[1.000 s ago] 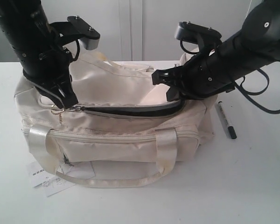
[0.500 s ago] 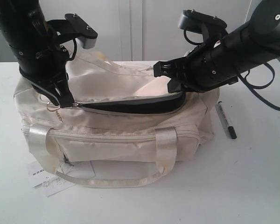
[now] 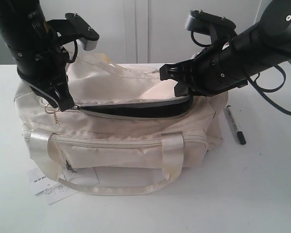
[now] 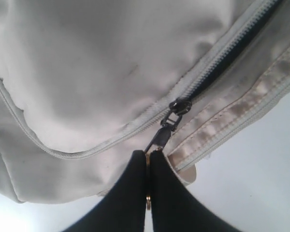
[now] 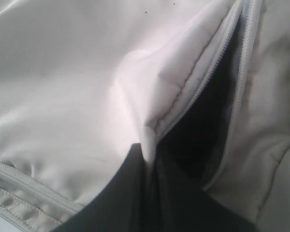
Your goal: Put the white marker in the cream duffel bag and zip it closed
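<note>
plainly, white marker (image 3: 234, 125) lies beside the bag (image 3: 116, 132).

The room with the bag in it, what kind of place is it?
Probably a robot lab or test room, not a home: a white table, plain white cabinet doors behind it, and two black robot arms holding a cream bag.

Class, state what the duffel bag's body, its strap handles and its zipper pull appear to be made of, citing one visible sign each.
Bag body: soft matte fabric; it creases and sags. Strap handles: satiny webbing, probably synthetic; glossy highlights. Zipper pull: likely metal; dark, shiny.
</note>
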{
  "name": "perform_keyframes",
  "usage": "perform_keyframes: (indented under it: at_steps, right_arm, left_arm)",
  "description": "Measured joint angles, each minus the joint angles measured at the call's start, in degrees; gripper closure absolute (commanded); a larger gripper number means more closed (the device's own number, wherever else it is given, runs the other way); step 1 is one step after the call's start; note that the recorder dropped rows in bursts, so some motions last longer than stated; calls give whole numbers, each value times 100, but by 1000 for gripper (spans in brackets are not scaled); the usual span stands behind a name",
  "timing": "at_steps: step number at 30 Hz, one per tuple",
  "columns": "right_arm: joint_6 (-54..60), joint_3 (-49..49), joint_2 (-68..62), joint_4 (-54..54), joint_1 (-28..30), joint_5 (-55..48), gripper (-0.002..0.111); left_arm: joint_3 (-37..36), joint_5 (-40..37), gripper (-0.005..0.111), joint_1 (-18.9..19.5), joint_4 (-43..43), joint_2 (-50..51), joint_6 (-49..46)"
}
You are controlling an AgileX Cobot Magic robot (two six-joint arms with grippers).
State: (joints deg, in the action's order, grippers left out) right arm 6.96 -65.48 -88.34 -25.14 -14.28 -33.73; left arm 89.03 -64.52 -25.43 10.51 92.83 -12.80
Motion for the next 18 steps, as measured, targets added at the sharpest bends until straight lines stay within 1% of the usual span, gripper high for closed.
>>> perform_keyframes:
  at_steps: [18]
  right_arm:
    - [0,0,12,43,0,0,108]
  left_arm:
    - [0,0,107,0,351,0,12]
